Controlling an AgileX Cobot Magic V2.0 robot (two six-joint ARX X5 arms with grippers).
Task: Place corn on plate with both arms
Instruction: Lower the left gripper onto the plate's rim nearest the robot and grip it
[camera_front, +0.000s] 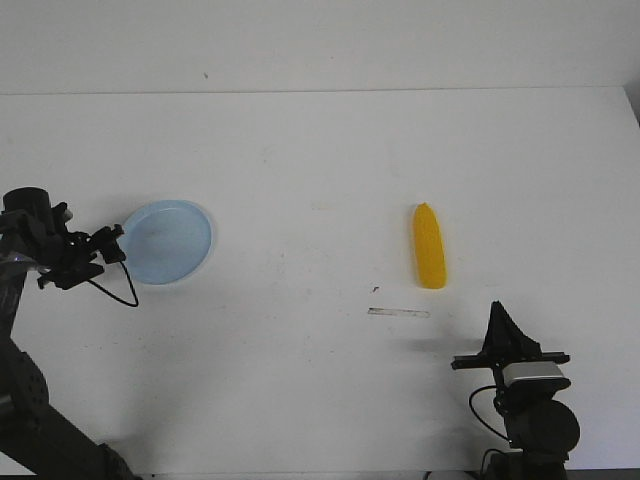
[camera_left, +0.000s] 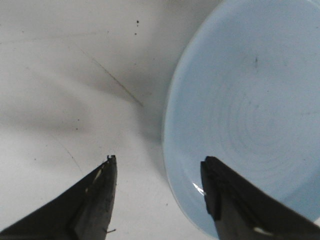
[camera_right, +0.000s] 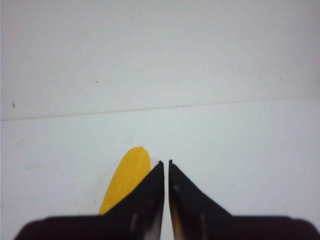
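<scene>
No brand, label or writing can be read in any view. The left arm (camera_front: 30, 300) rises at the worktop's (camera_front: 320, 150) near left edge and reaches sideways, its left tool (camera_left: 157, 192) held low at the rim of the pale blue plate (camera_left: 250, 110). Its jaws stand apart, one finger over bare worktop, the other over the plate's edge, holding nothing. The right arm (camera_front: 530, 420) sits low at the near right edge, its right tool (camera_right: 166, 172) pointing forward with the jaws nearly together, a thin gap between them, gripping nothing. The corn (camera_front: 430, 246) lies flat just ahead of that tool and slightly to its left, apart from it and well away from the plate.
</scene>
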